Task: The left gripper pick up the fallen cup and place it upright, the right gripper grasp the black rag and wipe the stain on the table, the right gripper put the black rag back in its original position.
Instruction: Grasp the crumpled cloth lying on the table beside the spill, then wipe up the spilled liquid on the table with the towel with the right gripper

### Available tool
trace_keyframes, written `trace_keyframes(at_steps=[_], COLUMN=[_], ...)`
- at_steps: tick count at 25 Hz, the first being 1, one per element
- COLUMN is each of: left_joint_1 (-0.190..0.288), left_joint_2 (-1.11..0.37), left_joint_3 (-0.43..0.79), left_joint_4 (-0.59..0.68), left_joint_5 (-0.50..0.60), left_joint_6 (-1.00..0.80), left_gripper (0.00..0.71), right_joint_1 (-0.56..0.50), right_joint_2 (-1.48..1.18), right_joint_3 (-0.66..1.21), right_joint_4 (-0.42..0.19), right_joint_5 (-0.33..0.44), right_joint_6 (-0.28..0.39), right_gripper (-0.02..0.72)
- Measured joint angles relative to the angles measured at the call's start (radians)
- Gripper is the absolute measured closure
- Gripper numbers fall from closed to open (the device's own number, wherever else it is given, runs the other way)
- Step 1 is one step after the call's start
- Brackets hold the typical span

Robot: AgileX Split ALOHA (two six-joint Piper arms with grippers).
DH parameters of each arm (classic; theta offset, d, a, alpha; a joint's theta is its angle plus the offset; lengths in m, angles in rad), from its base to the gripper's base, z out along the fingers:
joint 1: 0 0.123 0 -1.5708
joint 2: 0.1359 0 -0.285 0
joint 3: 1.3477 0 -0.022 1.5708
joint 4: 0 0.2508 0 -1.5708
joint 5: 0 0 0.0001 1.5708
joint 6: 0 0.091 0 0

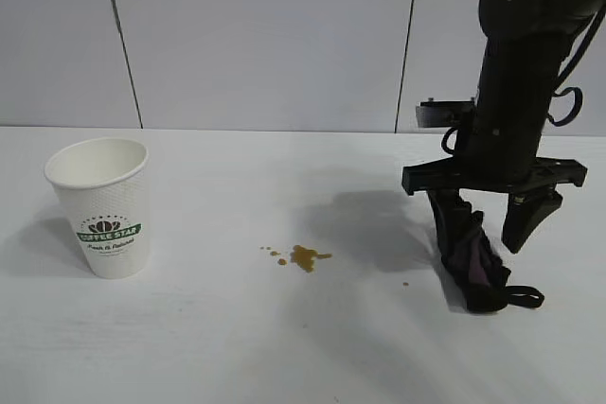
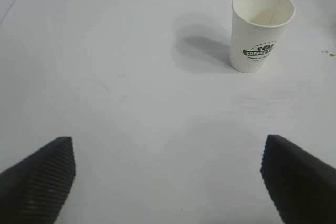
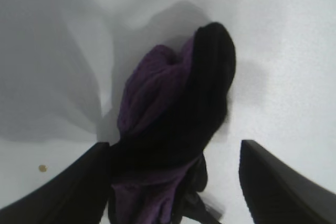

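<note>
Now the cup (image 1: 102, 207) is standing upright and the stain (image 1: 303, 256) is waiting; I'm straddling the black rag (image 1: 476, 267) with the right gripper's (image 1: 492, 229) fingers apart, the left gripper (image 2: 168, 182) idling spread.

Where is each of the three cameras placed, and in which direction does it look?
Exterior view: outside the rig, about level, facing the table; shows the upright cup, the stain and the right gripper over the black rag.
Left wrist view: on the left arm, looking across the table at the cup; the left gripper shows open.
Right wrist view: on the right arm, looking down at the black rag against one finger of the open right gripper.
Shared: the cup; the rag.
</note>
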Motion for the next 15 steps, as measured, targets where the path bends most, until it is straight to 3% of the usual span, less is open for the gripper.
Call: trace_keyframes(at_steps=[1, 4, 5, 10, 15], left_joint_1=[0.000, 0.000, 0.000, 0.000, 0.000], left_joint_2=[0.000, 0.000, 0.000, 0.000, 0.000], left_joint_3=[0.000, 0.000, 0.000, 0.000, 0.000], left_joint_4=[0.000, 0.000, 0.000, 0.000, 0.000], left_joint_5=[0.000, 0.000, 0.000, 0.000, 0.000], left_joint_6=[0.000, 0.000, 0.000, 0.000, 0.000], left_gripper=[0.016, 0.016, 0.016, 0.016, 0.016], right_joint_1=[0.000, 0.000, 0.000, 0.001, 0.035], right_joint_2=[0.004, 0.005, 0.005, 0.005, 0.005], right_joint_3=[0.000, -0.012, -0.022, -0.071, -0.127], right_joint_4=[0.002, 0.006, 0.006, 0.012, 0.056], right_joint_5=[-0.001, 0.005, 0.007, 0.015, 0.039], right_joint_6=[0.001, 0.003, 0.003, 0.003, 0.000], right_gripper=[0.290, 0.549, 0.601, 0.618, 0.618])
